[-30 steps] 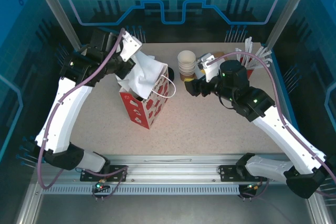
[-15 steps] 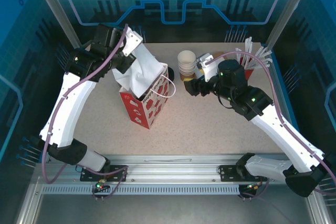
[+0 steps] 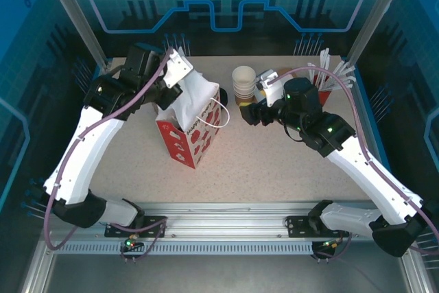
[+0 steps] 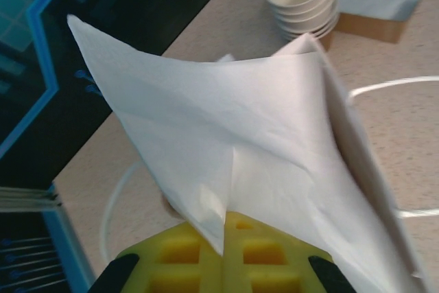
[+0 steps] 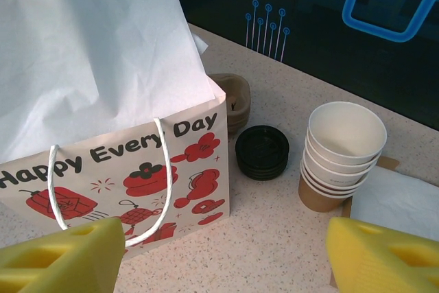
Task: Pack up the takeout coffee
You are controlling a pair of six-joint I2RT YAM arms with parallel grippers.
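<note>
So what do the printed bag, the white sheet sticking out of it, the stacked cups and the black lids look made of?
The printed bag: matte paper, sharp folded corner, flat print. The white sheet: thin tissue-like paper, soft creases. The stacked cups: paper, matte white inside, brown outside. The black lids: probably moulded plastic, ribbed top, faint sheen.

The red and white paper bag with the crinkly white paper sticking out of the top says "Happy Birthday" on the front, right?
Not quite. The red-and-white paper gift bag says "Happy Every Day", not "Happy Birthday". The right wrist view shows the words on its front. The white tissue paper does stick out of the top.
</note>
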